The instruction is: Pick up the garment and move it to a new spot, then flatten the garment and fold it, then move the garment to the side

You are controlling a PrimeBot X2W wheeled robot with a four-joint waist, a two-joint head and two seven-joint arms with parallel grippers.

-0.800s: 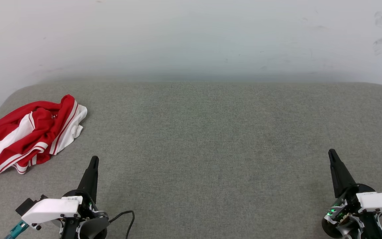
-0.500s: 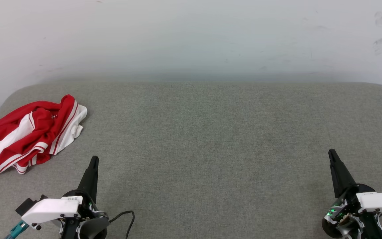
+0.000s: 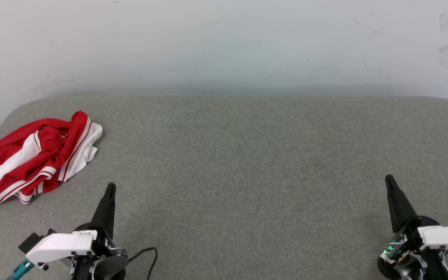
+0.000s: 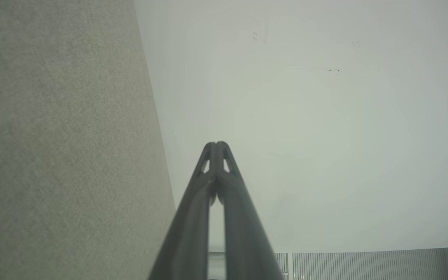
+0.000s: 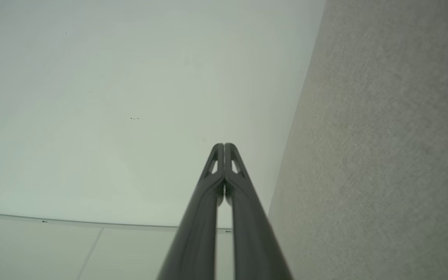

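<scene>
A: Searching for the garment (image 3: 33,157) — where?

B: Lying in a crumpled heap at the far left of a grey fabric surface (image 3: 247,175), close to its rounded back corner. Red, with white panels and red-and-white striped trim showing among the folds. Touching neither pincer.

A: And the left gripper (image 3: 110,188)?

B: Low at the left, nearer the camera than the heap, close to it but apart, pointing up toward a pale wall (image 3: 224,39). Two dark fingers (image 4: 191,225) pressed together, tips meeting, plain in its own wrist view; pinching nothing. Backed by a white housing (image 3: 58,247), with a black cable (image 3: 150,256) looping out beside it.

A: Anything else along that wrist?

B: Fabric down the left side, wall ahead, a strip of fine slats (image 4: 364,264) at the bottom right.

A: The right gripper (image 3: 388,179)?

B: Low at the far right, well apart from the shirt, across the width of the fabric. Likewise pressed together — tips touching, holding nothing. Lit by a small green light (image 3: 390,247) at its base.

A: Resting on the fabric, or above it?

B: Above it.
</scene>
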